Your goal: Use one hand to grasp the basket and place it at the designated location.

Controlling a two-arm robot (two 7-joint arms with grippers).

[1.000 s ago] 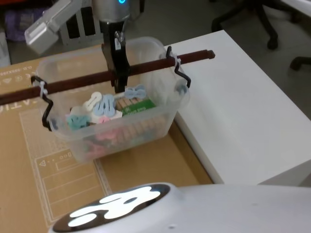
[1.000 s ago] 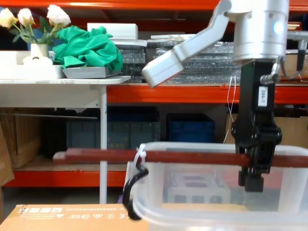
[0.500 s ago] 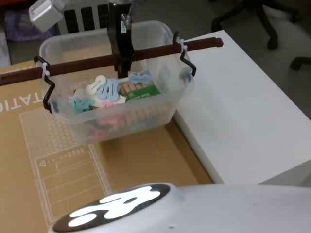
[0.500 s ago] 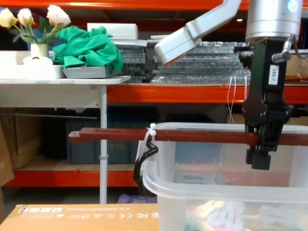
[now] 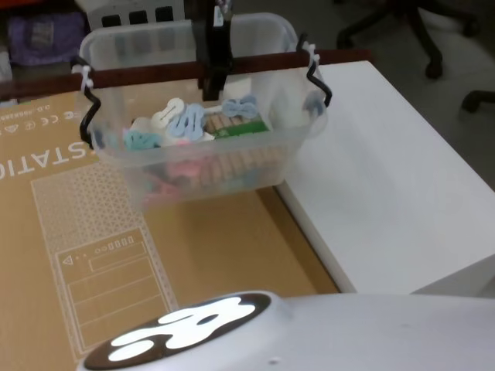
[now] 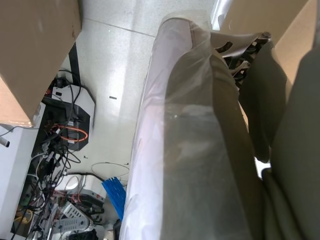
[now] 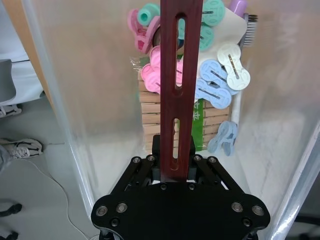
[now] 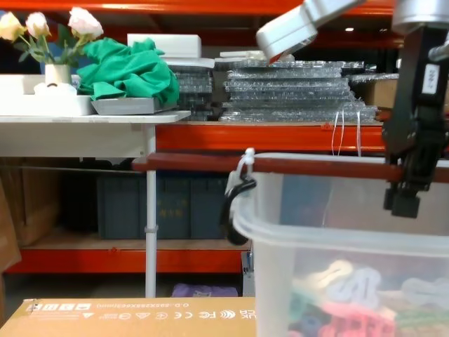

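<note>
So, the basket (image 5: 147, 32) hangs in the air off its handle (image 5: 147, 71). It sits over the far part of the cardboard box (image 5: 93, 255), with its right end just reaching over the edge of the white table (image 5: 387, 178). It's a carry step, and the drop-off isn't marked anywhere obvious. The table looks like the likely spot, but that's a guess.

To do this bit well, the main thing is keeping the handle level. The tub hangs from it on black hooks (image 5: 321, 81) and zip ties (image 5: 309, 52), so it can probably swing if the arm jerks or stops hard. There's a pile of plastic clips and wooden pegs (image 5: 186, 124) inside, heaped towards the middle, so the weight looks fairly even. A slow, steady sideways move makes sense, with the bottom kept above the table edge. Then it should go straight down until the base sits flat, and only then should the grip let go. Opening early would drop the load and likely scatter the pegs.

The right gripper (image 5: 214, 77) comes down from above and is clamped on the handle roughly midway between the two hooks. The right wrist view shows the jaws tight against both sides of the slotted bar, with no gap. They touch nothing but the bar, with the fingertips hanging inside the tub above the clips. The left arm looks parked low at the side, facing floor and cables.
</note>
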